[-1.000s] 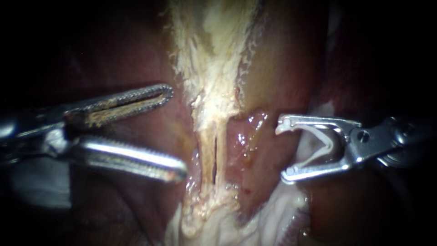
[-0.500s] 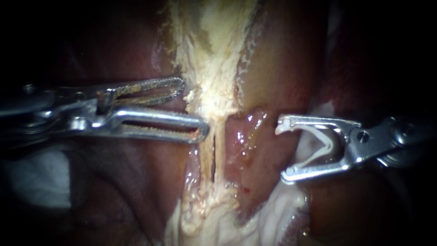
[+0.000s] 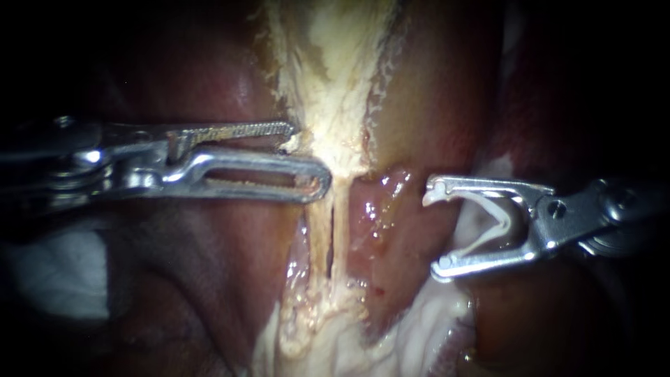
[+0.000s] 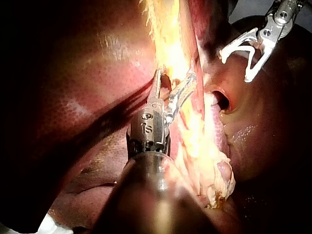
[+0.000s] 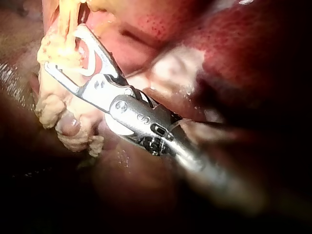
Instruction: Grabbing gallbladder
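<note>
Left instrument: jaws appear still open at the pale frayed edge of the gallbladder at mid-field, though contact is partly hidden. The tissue looks dry, fibrous and easily torn, so a broad bite of thicker wall suits best. Right instrument holds a clip, well apart.

— Where does the gallbladder lie?

— Down the middle of the endoscope view, running from far to near.

— What does it look like?

— A pale, yellow-white band, dry and fibrous, with ragged, frayed edges. It is broad at the far end and tapers to a narrow neck about mid-view.

— And nearer than that?

— The neck runs on into two thin pale strands with a dark slit between them.
</note>
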You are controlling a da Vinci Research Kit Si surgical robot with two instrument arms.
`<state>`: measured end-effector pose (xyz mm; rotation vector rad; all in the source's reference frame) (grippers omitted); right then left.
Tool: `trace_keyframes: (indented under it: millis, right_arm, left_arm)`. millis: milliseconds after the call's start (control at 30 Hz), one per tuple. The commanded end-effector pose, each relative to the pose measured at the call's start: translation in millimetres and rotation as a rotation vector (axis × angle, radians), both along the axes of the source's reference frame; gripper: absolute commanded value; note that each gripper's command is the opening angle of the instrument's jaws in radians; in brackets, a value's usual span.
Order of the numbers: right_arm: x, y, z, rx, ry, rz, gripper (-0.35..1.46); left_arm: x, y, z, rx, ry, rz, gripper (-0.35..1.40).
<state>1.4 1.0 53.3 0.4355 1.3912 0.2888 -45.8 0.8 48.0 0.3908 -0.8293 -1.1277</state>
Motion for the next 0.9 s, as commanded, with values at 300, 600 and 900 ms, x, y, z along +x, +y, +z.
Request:
trace_keyframes:
  millis: [300, 600, 900]
  right_arm:
    - [-0.1, 0.0, -0.1, 0.000, 0.000, -0.001, 0.59]
    - [0.0, 0.0, -0.1, 0.000, 0.000, -0.001, 0.59]
    - [0.0, 0.0, -0.1, 0.000, 0.000, 0.000, 0.59]
  left_arm:
    - [-0.2, 0.6, 0.7, 0.070, 0.044, 0.013, -0.35]
    - [1.0, 0.6, 1.0, 0.098, 0.066, 0.025, -0.35]
    - [0.7, 0.6, 0.9, 0.102, 0.061, 0.029, -0.35]
